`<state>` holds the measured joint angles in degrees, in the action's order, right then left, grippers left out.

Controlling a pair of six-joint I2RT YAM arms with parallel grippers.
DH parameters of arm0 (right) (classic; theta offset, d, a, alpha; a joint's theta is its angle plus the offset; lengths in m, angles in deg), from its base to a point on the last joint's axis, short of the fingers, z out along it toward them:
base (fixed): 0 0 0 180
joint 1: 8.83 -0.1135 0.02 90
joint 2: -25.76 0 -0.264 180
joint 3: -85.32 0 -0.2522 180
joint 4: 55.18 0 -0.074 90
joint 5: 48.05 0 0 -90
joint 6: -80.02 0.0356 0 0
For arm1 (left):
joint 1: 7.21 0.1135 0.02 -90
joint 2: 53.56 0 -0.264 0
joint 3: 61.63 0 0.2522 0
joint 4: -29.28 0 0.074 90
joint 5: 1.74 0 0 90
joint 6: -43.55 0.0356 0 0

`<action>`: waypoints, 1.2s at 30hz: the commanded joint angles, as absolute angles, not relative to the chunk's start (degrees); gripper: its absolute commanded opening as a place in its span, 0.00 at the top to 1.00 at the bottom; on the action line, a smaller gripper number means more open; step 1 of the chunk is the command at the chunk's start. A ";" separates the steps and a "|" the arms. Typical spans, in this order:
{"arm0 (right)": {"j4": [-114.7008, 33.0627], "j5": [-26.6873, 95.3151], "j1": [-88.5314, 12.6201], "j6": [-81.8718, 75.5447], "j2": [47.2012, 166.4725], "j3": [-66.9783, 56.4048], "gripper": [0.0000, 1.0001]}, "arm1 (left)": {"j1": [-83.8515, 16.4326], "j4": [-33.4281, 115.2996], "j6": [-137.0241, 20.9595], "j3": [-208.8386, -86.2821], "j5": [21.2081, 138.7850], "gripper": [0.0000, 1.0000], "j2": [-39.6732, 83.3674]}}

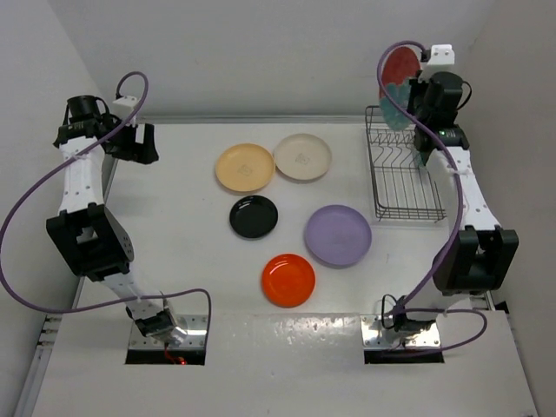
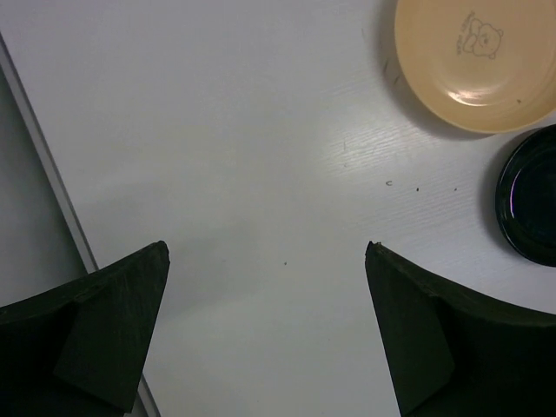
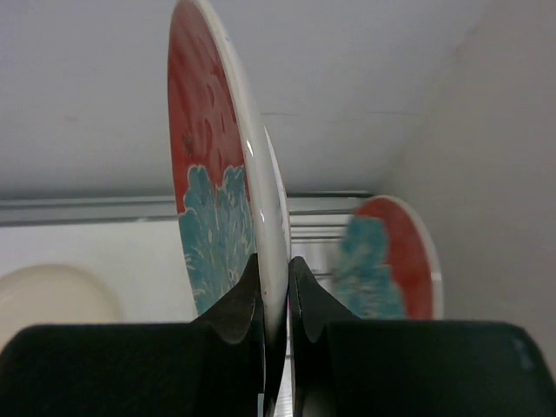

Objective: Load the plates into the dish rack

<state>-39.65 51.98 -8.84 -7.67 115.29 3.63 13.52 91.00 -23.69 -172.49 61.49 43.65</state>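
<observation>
Right gripper [image 3: 276, 269] pinches one red floral plate [image 3: 217, 174] upright on edge over the dish rack [image 1: 404, 187] (far-right corner, long axis far-to-near). A second floral plate [image 3: 391, 261] stands beside it. Five lie flat mid-worktop: yellow-orange plate [image 1: 245, 167], cream plate [image 1: 302, 157], black plate [image 1: 254, 216], lilac plate [image 1: 338, 234], orange-red plate [image 1: 288, 280]. Left gripper [image 2: 265, 287] gapes wide.

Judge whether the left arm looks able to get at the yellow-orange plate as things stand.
Probably yes: its fingers hang open over bare table, and the yellow-orange plate lies flat close by, with nothing between.

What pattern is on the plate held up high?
Red round plate with teal flowers; right wrist view.
</observation>
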 commanded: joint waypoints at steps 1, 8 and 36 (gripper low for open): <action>-52.12 59.08 -5.85 -16.56 118.11 8.81 1.00 | 13.88 89.97 -25.62 -172.86 60.66 0.00 45.14; -56.09 58.91 -2.85 -25.79 124.44 10.22 1.00 | 13.88 90.50 -25.62 -173.92 62.85 0.00 47.78; -61.63 61.90 3.12 -27.64 124.37 6.53 1.00 | 13.88 94.54 -24.57 -175.85 62.95 0.00 53.05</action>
